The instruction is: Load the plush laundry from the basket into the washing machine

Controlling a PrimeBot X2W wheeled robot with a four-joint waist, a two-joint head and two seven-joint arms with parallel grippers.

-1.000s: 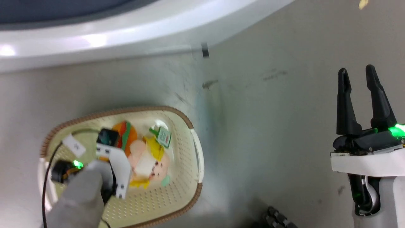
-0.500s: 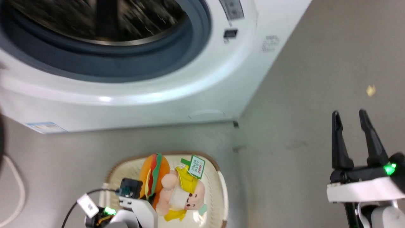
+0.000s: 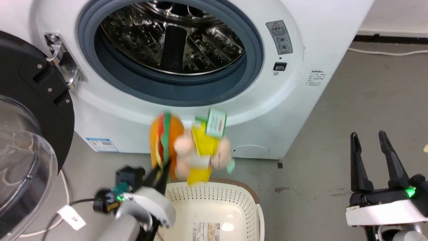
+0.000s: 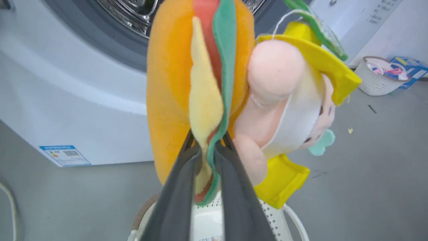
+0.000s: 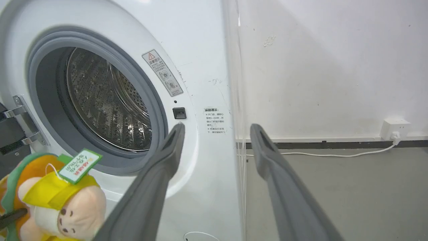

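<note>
Plush laundry (image 3: 187,147) hangs in the air just above the basket (image 3: 214,204), in front of the washing machine (image 3: 294,100) and a little below its open mouth. Far left, the door (image 3: 33,100) stands swung wide, out of the way. Next along, the left hand (image 4: 208,140) is clenched on the toy. Its two dark fingers are nearly together and pinch only the thin yellow and green felt frills that stick out of the orange bun. The peach doll sits off to one side of that grip, unsupported. The toy looks feather-light and squashy, with nothing to break, but it is floppy. I'd guess a frill makes a poor handle, since it could slide out on a quick swing. A bite on the bun's body would be safer. The drum (image 3: 174,36) gleams behind its grey gasket. Over on the right, the right hand (image 3: 367,135) idles with its fingers spread, touching nothing.
</note>
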